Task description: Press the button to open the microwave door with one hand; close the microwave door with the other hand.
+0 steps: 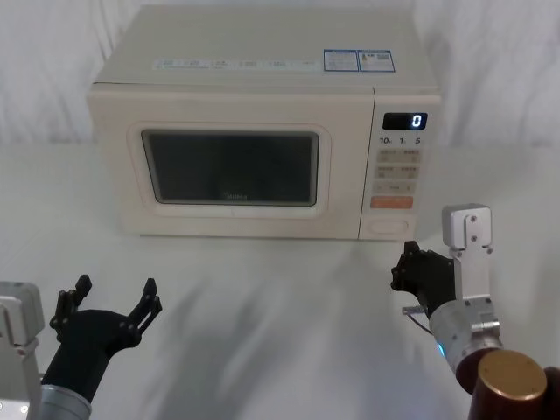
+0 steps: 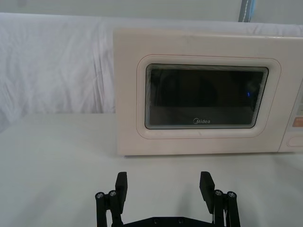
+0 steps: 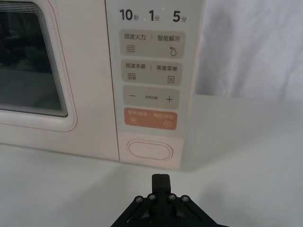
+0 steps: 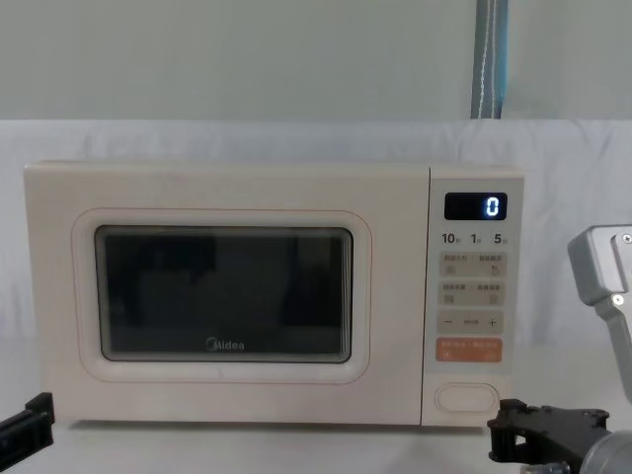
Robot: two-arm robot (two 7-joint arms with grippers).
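- A boxy cream-white microwave [image 1: 262,114] with a black digital display [image 1: 404,121] showing a blue-white 0 stands at the back of a white cloth-covered counter [image 1: 262,315], its front facing the robot.
- The wide cream-white microwave door [image 1: 232,166], with a dark rounded-rectangle window and a small logo under the glass, sits flush with the oven's front, closed.
- The control panel runs down the right side of the oven. At its bottom is the wide pill-shaped cream-white button [image 3: 149,151] with a thin outline, directly under an orange rectangular key [image 3: 149,118].
- The right gripper [image 1: 407,267], black and angular on a light grey arm housing, is low over the counter, just in front of the microwave's lower right corner.
- In the right wrist view its fingers [image 3: 160,182] are pressed together into one narrow tip. The tip points at the pill-shaped button and stands a little short of it, not touching.
- In the chest view the right gripper [image 4: 504,430] comes in at the lower right, just below and in front of the button.
- The left gripper [image 1: 114,297] hovers near the robot, well apart from the oven, in front of the door's left half.
- Its fingers [image 2: 122,184] are spread wide with nothing between them, facing the door's window.
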